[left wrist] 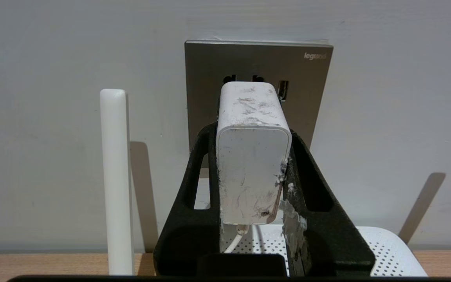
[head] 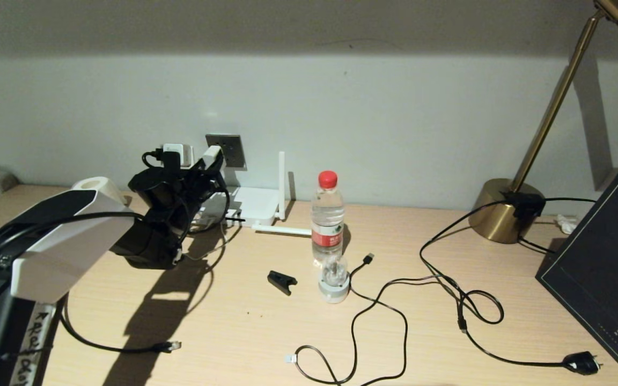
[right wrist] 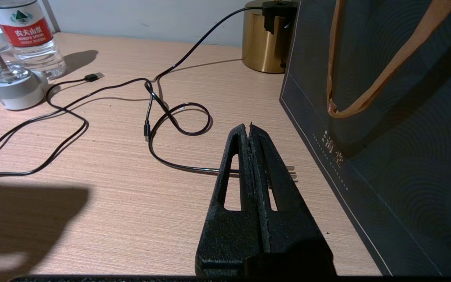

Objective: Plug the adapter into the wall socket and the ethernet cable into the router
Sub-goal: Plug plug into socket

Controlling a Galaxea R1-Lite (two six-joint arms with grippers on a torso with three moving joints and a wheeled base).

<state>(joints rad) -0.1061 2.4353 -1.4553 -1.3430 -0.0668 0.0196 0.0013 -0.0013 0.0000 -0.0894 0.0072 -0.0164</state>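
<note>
The left gripper (left wrist: pixel 249 156) pinched the adapter (left wrist: pixel 251 156) against the wall socket (left wrist: pixel 217 66) above the router (head: pixel 255 206); seating it looked like the step in hand, needing a straight push. The ethernet cable (head: pixel 172 346) lay on the counter (head: pixel 234 321). The right gripper (right wrist: pixel 251 135), pressed together, hung beside a dark bag (right wrist: pixel 386 117), contents unseen.

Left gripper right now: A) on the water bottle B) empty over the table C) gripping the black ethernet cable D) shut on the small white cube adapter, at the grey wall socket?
D: the left gripper clamps the small white cube adapter against the grey metallic wall socket.
</note>
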